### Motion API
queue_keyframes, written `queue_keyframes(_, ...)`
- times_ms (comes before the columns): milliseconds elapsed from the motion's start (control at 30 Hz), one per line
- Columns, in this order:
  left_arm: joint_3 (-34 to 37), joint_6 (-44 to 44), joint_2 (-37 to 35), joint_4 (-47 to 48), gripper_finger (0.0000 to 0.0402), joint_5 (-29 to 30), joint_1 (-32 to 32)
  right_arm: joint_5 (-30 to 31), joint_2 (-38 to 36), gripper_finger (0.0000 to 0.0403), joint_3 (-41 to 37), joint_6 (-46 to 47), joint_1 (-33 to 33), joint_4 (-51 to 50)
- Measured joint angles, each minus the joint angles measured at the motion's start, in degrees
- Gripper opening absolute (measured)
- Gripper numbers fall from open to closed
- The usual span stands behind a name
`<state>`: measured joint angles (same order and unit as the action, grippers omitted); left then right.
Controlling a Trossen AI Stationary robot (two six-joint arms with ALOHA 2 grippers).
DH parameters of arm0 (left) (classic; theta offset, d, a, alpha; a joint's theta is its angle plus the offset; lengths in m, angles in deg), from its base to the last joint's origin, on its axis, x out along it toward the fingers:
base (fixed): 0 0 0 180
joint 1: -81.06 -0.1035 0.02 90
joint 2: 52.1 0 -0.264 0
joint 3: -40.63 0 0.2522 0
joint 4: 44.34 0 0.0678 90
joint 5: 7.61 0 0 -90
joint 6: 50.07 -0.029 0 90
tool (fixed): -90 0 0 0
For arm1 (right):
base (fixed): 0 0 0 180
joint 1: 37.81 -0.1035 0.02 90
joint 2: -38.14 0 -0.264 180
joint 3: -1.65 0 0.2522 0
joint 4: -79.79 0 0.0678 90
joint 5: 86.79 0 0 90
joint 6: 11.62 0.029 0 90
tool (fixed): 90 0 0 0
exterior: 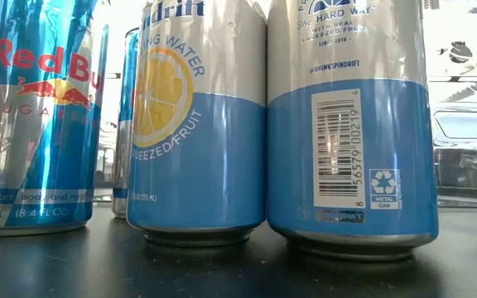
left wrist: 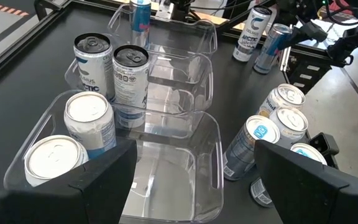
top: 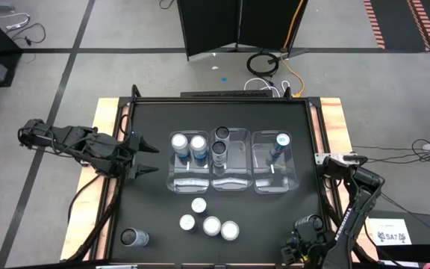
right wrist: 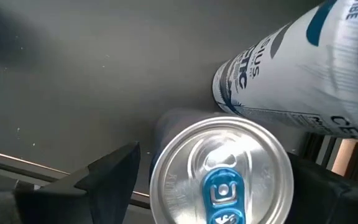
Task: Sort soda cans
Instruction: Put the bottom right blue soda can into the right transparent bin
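Sorted so far: 2 silver-topped, blue-sided soda cans [top: 188,146] stand side by side in the left clear rectangular plastic bin [top: 188,181], 2 dark-topped white cans [top: 220,143] in the middle bin [top: 230,183], and 1 tall teal-marked can [top: 278,146] in the right bin [top: 275,183]. Unsorted: a cluster of 4 pale-topped cans [top: 209,220] stands on the black tabletop [top: 155,217] just in front of the bins, a lone dark can [top: 134,237] sits near the front-left corner, and 2 more cans [left wrist: 263,34] stand under the right arm at the front-right corner. The left gripper [top: 145,158] hovers beside the left bin, jaws wide apart and empty. The right gripper [right wrist: 219,180] hangs directly over a silver can with a blue tab [right wrist: 221,171], fingers spread either side of it, not yet clamped. The step in hand appears to be a pick-up of that can; the next move probably calls for descending, closing on its body, and carrying it to a matching bin.
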<state>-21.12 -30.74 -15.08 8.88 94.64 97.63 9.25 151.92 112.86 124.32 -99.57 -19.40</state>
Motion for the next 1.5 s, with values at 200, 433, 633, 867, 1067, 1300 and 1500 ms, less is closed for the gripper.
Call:
queue_keyframes(200,0.0,0.0,0.0,0.0,0.0334,0.1,0.0,-0.3,0.0,0.0301,0.0,-0.1,0.0,-0.4)
queue_keyframes(433,0.0,-0.1,0.0,0.0,0.0334,0.3,0.0,-2.9,-0.1,0.0232,0.1,-0.7,0.0,-0.1)
queue_keyframes(633,0.0,-0.1,0.0,0.0,0.0334,0.3,0.0,-3.0,-0.1,0.0224,0.1,-0.8,0.0,2.2)
queue_keyframes(867,0.0,-0.1,0.0,0.0,0.0334,0.3,0.0,1.7,-0.1,0.0235,2.0,-0.5,0.3,6.3)
queue_keyframes(1067,0.0,-0.1,0.0,0.0,0.0334,0.3,0.0,9.2,0.0,0.0227,7.6,-1.0,1.4,-1.1)
queue_keyframes(1300,0.0,-0.2,0.0,0.0,0.0334,0.3,0.0,15.6,-1.7,0.0232,13.2,-8.8,5.0,-4.4)
queue_keyframes(1500,0.0,-0.2,0.0,0.0,0.0334,0.3,0.0,17.9,-5.6,0.0232,13.4,-19.0,11.2,-4.5)
